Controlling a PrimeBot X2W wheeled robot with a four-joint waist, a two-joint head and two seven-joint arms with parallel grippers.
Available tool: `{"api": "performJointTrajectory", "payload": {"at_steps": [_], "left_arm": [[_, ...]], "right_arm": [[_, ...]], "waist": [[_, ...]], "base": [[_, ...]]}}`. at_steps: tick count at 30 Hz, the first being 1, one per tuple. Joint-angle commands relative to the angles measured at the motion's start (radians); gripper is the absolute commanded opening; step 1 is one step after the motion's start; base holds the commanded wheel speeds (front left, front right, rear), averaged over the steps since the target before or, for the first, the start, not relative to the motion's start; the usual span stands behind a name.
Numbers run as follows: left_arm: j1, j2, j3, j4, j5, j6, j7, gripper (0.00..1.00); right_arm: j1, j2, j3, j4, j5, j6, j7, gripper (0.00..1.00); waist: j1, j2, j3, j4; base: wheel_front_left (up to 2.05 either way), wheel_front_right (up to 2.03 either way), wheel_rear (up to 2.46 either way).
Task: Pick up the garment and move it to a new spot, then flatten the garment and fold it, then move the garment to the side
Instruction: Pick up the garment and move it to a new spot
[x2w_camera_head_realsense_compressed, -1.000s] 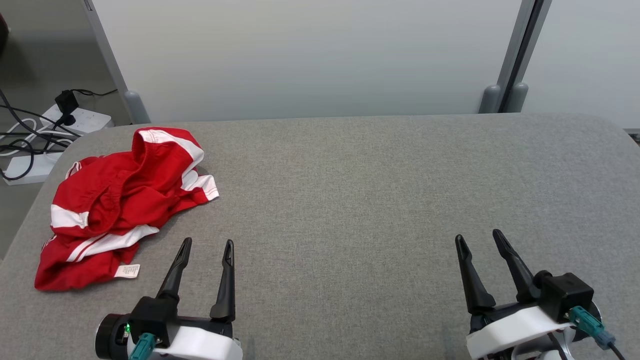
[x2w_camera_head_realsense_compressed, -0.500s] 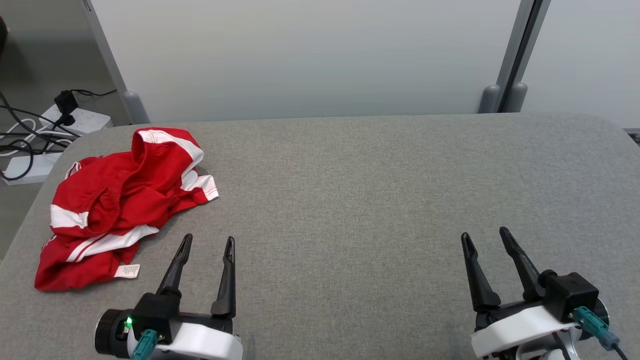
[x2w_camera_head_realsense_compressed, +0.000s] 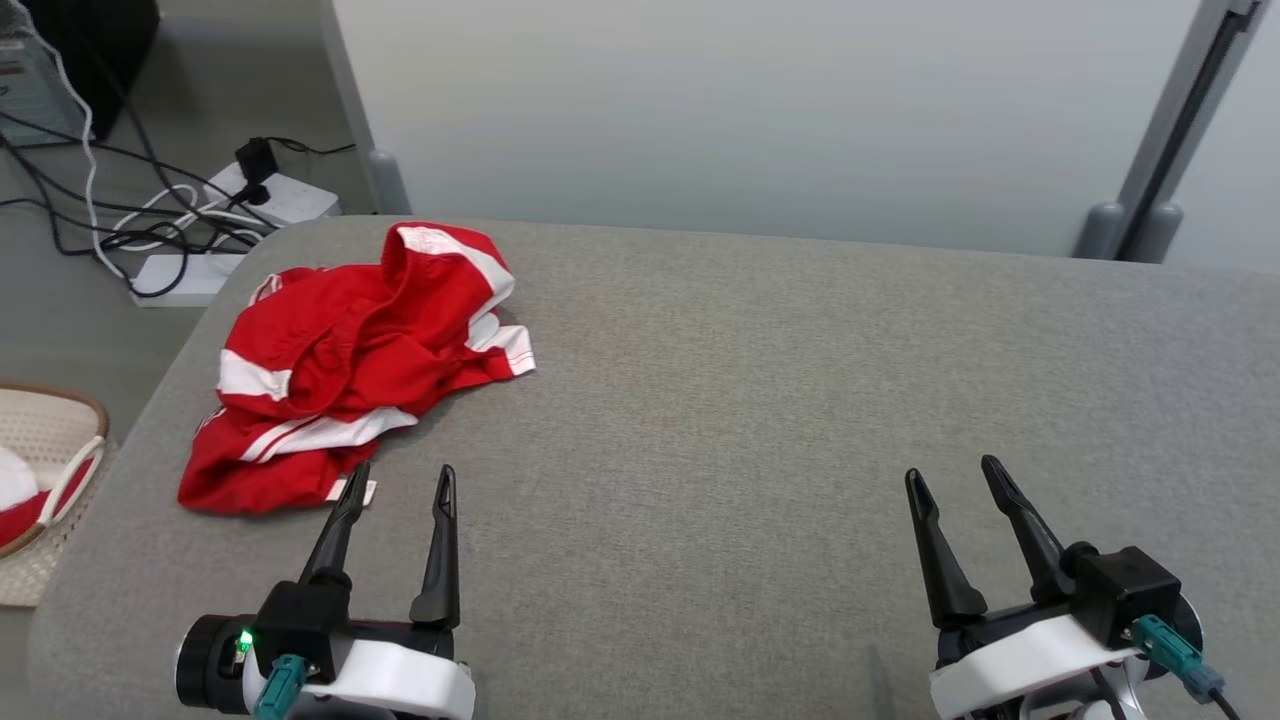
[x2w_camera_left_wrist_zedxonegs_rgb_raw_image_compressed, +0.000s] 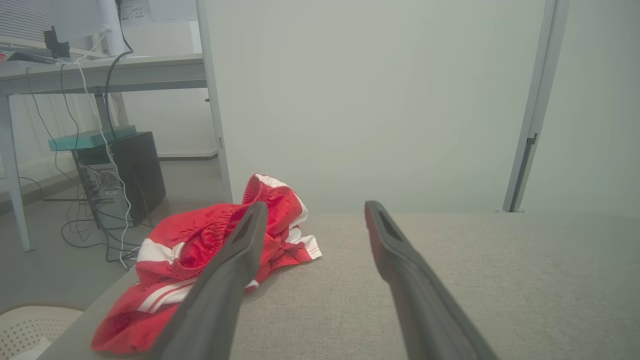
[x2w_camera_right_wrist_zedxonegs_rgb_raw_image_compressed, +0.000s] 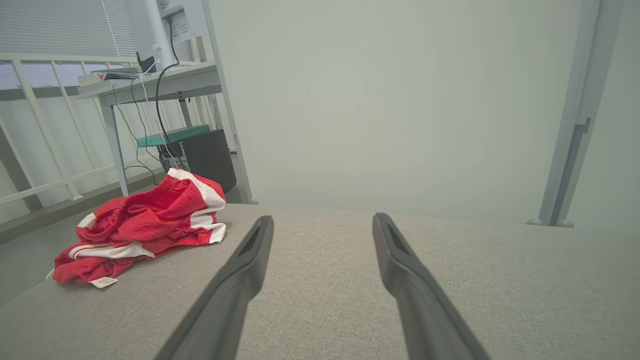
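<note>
The garment (x2w_camera_head_realsense_compressed: 345, 365) is a crumpled red pair of shorts with white stripes, lying at the far left of the grey table (x2w_camera_head_realsense_compressed: 780, 380). It also appears as the garment (x2w_camera_left_wrist_zedxonegs_rgb_raw_image_compressed: 200, 255) in the left wrist view and the garment (x2w_camera_right_wrist_zedxonegs_rgb_raw_image_compressed: 145, 225) in the right wrist view. My left gripper (x2w_camera_head_realsense_compressed: 398, 482) is open, just in front of the garment's near edge, its left fingertip close to the small white label (x2w_camera_head_realsense_compressed: 360, 490). At the lower right, far from the cloth, my right gripper (x2w_camera_head_realsense_compressed: 950, 475) hovers open over bare table.
A woven basket (x2w_camera_head_realsense_compressed: 45, 420) holding red and white cloth sits on the floor left of the table. Power strips and cables (x2w_camera_head_realsense_compressed: 200, 220) lie on the floor behind the table's left corner. A pale partition wall (x2w_camera_head_realsense_compressed: 700, 110) runs along the far edge.
The head camera has turned left, so the whole scene shifted right and the basket came into view. Both grippers stay open; the left one now sits closer to the garment's near edge.
</note>
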Motion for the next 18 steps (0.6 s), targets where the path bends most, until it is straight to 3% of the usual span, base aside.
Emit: {"api": "performJointTrajectory", "payload": {"at_steps": [1, 9, 18], "left_arm": [[-0.036, 0.004, 0.038, -0.027, 0.004, 0.01, -0.013, 1.0], [-0.025, 0.004, 0.049, -0.026, 0.013, 0.01, -0.013, 1.0], [-0.025, 0.004, 0.056, -0.023, 0.014, 0.012, -0.013, 1.0]], "right_arm": [[-0.027, -0.009, 0.024, -0.035, -0.005, 0.007, -0.014, 1.0], [-0.021, -0.009, 0.027, -0.037, -0.001, 0.007, -0.014, 1.0], [-0.014, -0.009, 0.032, -0.042, 0.008, 0.007, -0.014, 1.0]], "waist": [[0.0001, -0.0001, -0.001, 0.044], [0.0001, -0.0001, -0.008, 0.135], [0.0, -0.0001, -0.009, 0.178]], "base": [[0.0, 0.0, 0.0], [0.0, 0.0, 0.0], [0.0, 0.0, 0.0]]}}
